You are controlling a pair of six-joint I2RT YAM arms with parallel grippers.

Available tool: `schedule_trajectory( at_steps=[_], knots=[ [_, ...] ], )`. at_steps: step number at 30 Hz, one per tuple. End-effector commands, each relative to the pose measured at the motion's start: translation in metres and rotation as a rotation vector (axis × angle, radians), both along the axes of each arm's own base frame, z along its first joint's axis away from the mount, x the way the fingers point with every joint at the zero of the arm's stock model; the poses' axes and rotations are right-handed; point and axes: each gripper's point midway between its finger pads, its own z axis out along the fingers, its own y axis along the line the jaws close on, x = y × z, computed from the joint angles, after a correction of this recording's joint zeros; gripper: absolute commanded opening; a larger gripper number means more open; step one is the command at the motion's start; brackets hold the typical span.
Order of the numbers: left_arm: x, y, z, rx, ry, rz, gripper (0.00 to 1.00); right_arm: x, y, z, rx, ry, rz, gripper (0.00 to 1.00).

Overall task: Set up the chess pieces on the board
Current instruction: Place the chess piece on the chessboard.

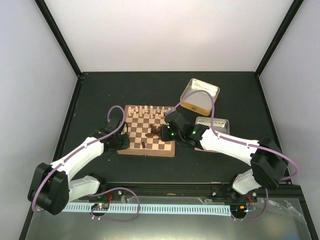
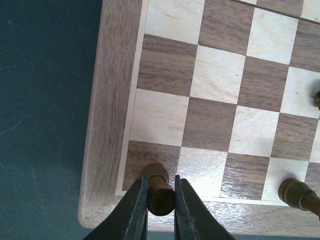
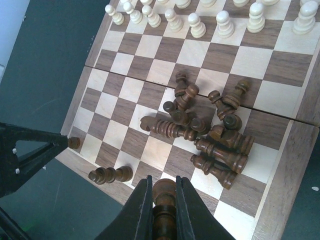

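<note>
**Grip state.** The left gripper (image 2: pixel 160 187) is pressed onto a dark piece (image 2: pixel 160 194) over the corner dark square of the board (image 2: pixel 107 100). The right gripper (image 3: pixel 164 182) is pinched on a second dark piece (image 3: pixel 164 207) above the near edge. The remaining dark pieces are heaped (image 3: pixel 215 142) mid-board. One stands upright apart on the front row.

**Risks.**
- If the corner piece is released tilted, it could topple onto the border.
- The heap lies close to the right gripper's path and could be scattered by the fingers.
- Both arms are crowded over the same front row, so a collision is possible.

**Not resolved.**
- It cannot be told whether the corner piece's base touches the square.
- Neither held piece can be identified by type, since each is half-hidden by fingers.
- A further dark piece (image 2: pixel 298 195) is cut off at the left wrist view's edge.
</note>
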Motion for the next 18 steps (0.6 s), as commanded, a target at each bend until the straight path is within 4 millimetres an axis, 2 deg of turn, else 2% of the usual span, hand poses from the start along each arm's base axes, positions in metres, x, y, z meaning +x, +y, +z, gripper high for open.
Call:
schedule_trajectory(
  at_steps=[1, 9, 13, 18],
  knots=[
    [0.006, 0.004, 0.001, 0.027, -0.017, 0.006, 0.1, 0.0, 0.006, 0.004, -0.023, -0.012, 0.019, 0.04],
    [0.006, 0.003, 0.016, 0.01, -0.041, 0.003, 0.39, -0.004, -0.002, -0.003, -0.083, 0.007, 0.022, 0.05],
    [0.012, 0.003, 0.04, 0.0, -0.098, 0.003, 0.5, -0.007, -0.01, -0.011, -0.153, 0.023, 0.025, 0.05],
    [0.02, 0.01, 0.083, 0.0, -0.222, 0.036, 0.54, -0.015, -0.02, -0.026, -0.276, 0.049, 0.042, 0.05]
  ],
)
